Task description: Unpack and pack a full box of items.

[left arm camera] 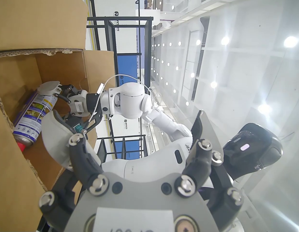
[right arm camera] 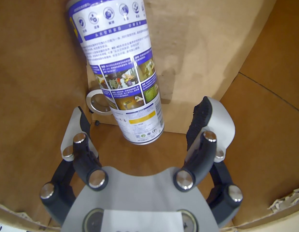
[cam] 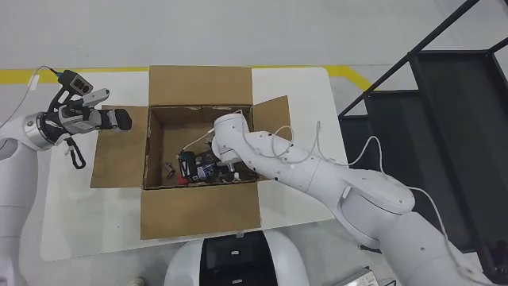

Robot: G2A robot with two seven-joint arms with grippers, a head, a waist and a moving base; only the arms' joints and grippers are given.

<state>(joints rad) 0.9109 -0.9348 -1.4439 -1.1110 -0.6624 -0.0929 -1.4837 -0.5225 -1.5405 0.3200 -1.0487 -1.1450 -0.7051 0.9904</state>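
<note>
An open cardboard box (cam: 200, 87) stands on the white table (cam: 305, 95). Inside it lies a blue-and-white spray can (right arm camera: 120, 56) with a red cap, also seen as spray can (left arm camera: 31, 119) and spray can (cam: 198, 167). My right gripper (right arm camera: 142, 114) is down in the box, open, with the can's bottom end between its fingers and gaps on both sides. From the left wrist view that right gripper (left arm camera: 58, 102) straddles the can. My left gripper (cam: 119, 119) hangs open and empty over the box's left flap, its left gripper (left arm camera: 127, 131) pointing toward the box.
A small silvery ring (right arm camera: 97, 103) lies on the box floor beside the can. Small dark items (cam: 170, 171) sit in the box's near-left corner. All the box flaps are folded out. Black metal stairs (cam: 444, 103) stand right of the table.
</note>
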